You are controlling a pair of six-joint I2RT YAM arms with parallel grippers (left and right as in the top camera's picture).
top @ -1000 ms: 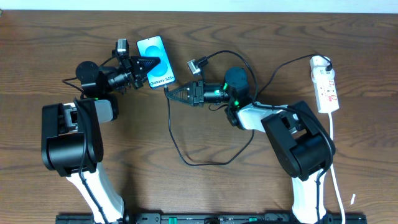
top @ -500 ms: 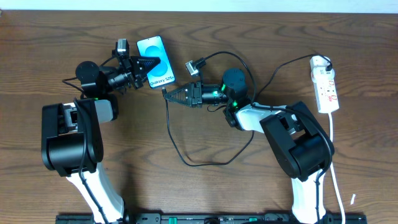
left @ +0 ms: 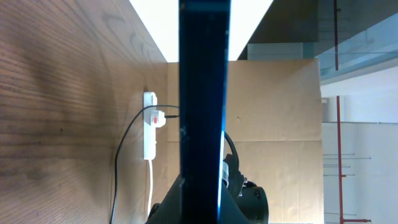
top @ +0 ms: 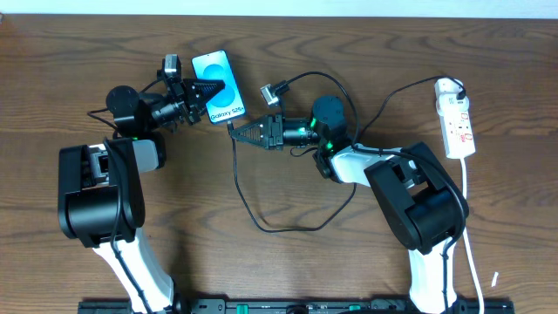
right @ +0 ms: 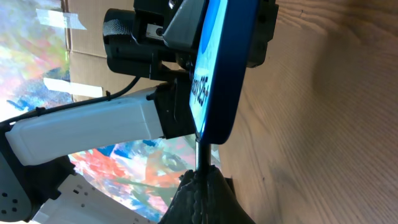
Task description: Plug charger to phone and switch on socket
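Observation:
The phone (top: pixel 212 66), blue screen up, is tilted off the table with my left gripper (top: pixel 218 87) shut on it. In the left wrist view the phone (left: pixel 205 93) shows edge-on as a dark bar running up from my left gripper (left: pixel 205 208). My right gripper (top: pixel 234 129) is shut on the charger's connector; the charger cable (top: pixel 240 187) loops down across the table. In the right wrist view the connector (right: pixel 202 152) rises from my right gripper (right: pixel 202 180) and meets the phone's (right: pixel 214 68) bottom edge. The white socket (top: pixel 458 118) lies far right, also seen as the socket (left: pixel 150 127).
The right gripper's grey wrist camera is between the arms. The socket's white lead (top: pixel 471 227) runs down the right side. The right arm's base (top: pixel 423 209) and the left arm's base (top: pixel 96 192) stand near the front edge.
My right gripper has moved slightly left with the connector, closer to the phone's bottom edge. The left gripper and phone have stayed still.

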